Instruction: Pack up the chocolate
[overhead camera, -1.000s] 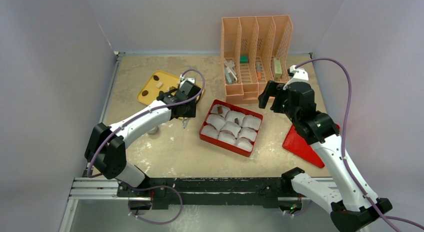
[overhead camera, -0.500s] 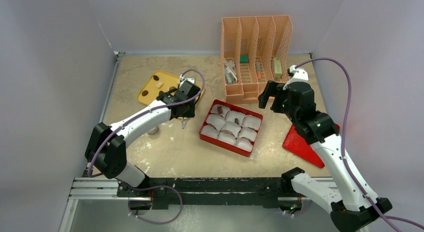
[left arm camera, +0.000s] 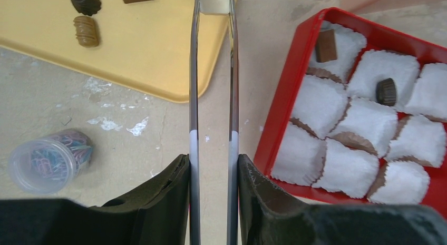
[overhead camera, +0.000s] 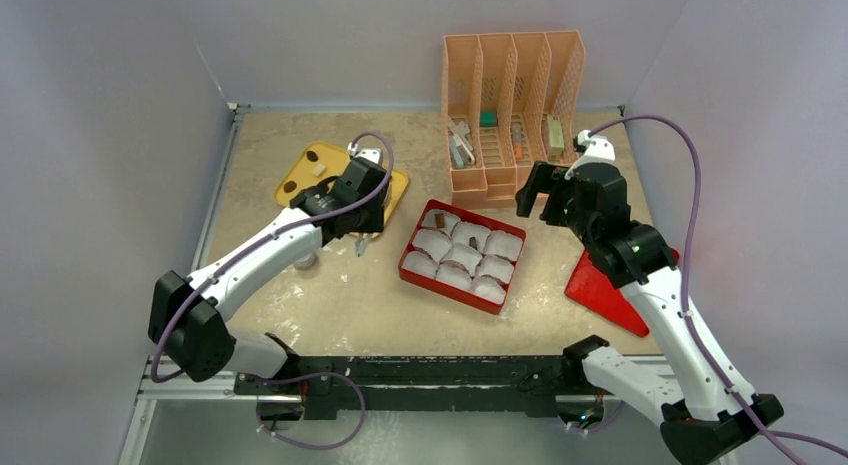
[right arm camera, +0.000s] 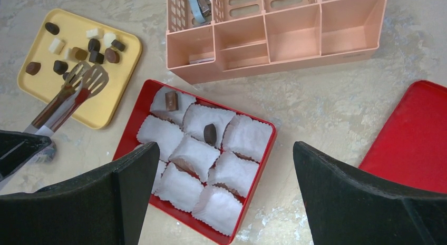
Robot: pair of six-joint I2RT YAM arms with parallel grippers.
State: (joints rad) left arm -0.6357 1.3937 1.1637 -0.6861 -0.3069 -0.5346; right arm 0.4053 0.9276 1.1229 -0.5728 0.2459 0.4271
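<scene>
My left gripper (left arm camera: 211,160) is shut on metal tongs (left arm camera: 194,87), whose arms reach out over the near edge of the yellow tray (left arm camera: 132,55). A cream-white chocolate (left arm camera: 216,1) fills the gap between the tong tips. Several dark, tan and white chocolates (right arm camera: 95,45) lie on the tray. The red box (overhead camera: 405,268) of white paper cups holds a brown cube (left arm camera: 326,45) and a dark round piece (left arm camera: 387,91). My right gripper (right arm camera: 225,150) hangs open high above the box's right side, holding nothing.
A peach file organizer (overhead camera: 512,115) stands behind the box. The red lid (overhead camera: 610,285) lies at the right, under my right arm. A small clear jar of paper clips (left arm camera: 50,160) stands left of the tongs, near the tray.
My left arm has risen a little, and the tongs have narrowed a little. The right arm has not moved.
</scene>
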